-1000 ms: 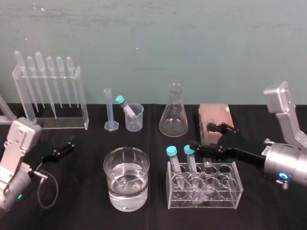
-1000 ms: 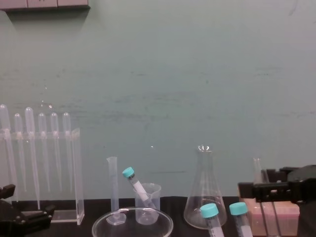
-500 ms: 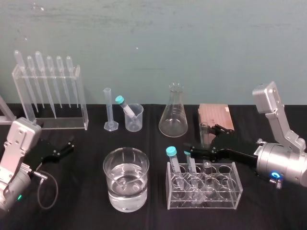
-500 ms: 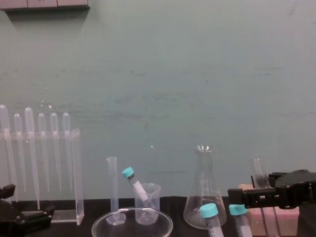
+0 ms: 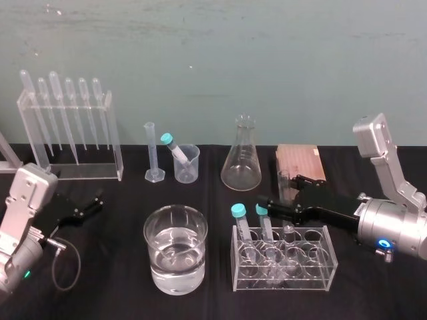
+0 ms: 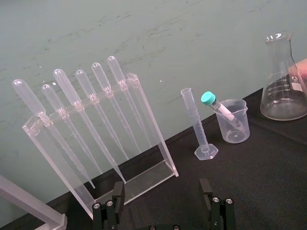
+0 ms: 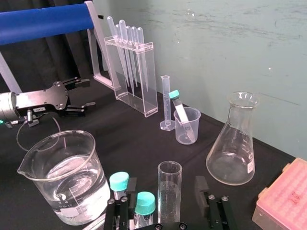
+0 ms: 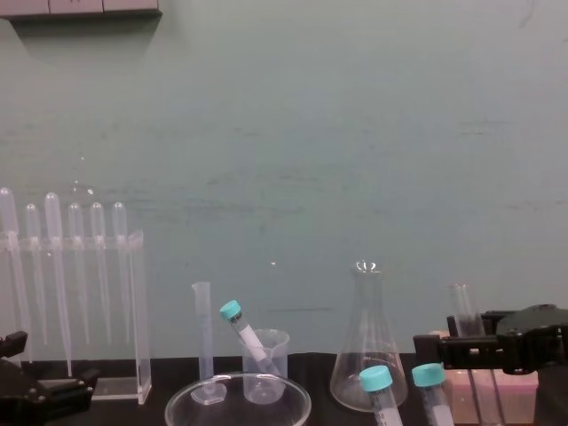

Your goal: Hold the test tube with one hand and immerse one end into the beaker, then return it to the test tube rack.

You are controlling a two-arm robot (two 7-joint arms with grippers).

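Right wrist view: the right gripper (image 7: 165, 191) is straddling the upright test tube (image 7: 169, 177), fingers open either side; the left gripper (image 6: 162, 189) is idling open, well apart.

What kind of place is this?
Most likely a chemistry-style lab bench set up for a robot: a clear glass conical flask, a clear acrylic stand of hanging pipettes and a wide glass beaker holding clear liquid stand on a black-covered table.
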